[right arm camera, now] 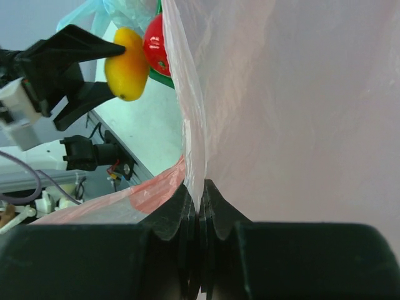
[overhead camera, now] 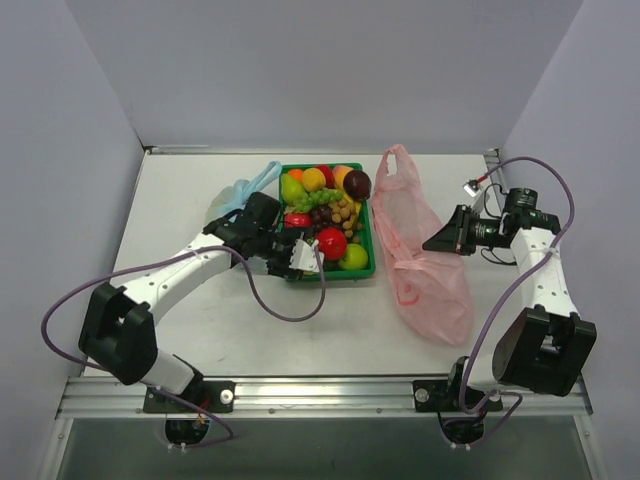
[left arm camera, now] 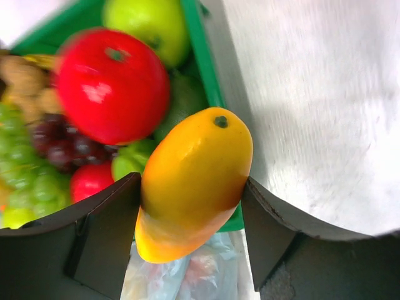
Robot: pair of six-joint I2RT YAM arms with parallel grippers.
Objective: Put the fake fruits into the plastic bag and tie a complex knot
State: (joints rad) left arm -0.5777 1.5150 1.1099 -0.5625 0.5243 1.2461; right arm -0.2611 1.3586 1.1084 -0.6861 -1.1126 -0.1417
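Jaws of the left gripper (left arm camera: 190, 187) press against both sides of a yellow-orange mango (left arm camera: 195, 156) at the near edge of the green tray (overhead camera: 372, 240), just beside a red apple (overhead camera: 331, 242). I cannot tell whether the mango is clear of the tray. Those of the right gripper (right arm camera: 199, 187) are pressed together, pinching a fold of the pale-pink plastic bag (overhead camera: 425, 260).

The left arm (overhead camera: 170, 285) reaches forward and inward from its base, wrist bent toward the tray. The right arm (overhead camera: 545, 270) stands folded, its wrist turned left toward the bag's right edge.

Plain pale walls (overhead camera: 320, 70) enclose a white table (overhead camera: 330, 335). On it the pink bag lies lengthwise, handles pointing away, to the right of the tray. A light-blue bag (overhead camera: 240, 192) sits at the tray's left. Other fake fruits (overhead camera: 325, 197) fill the tray.
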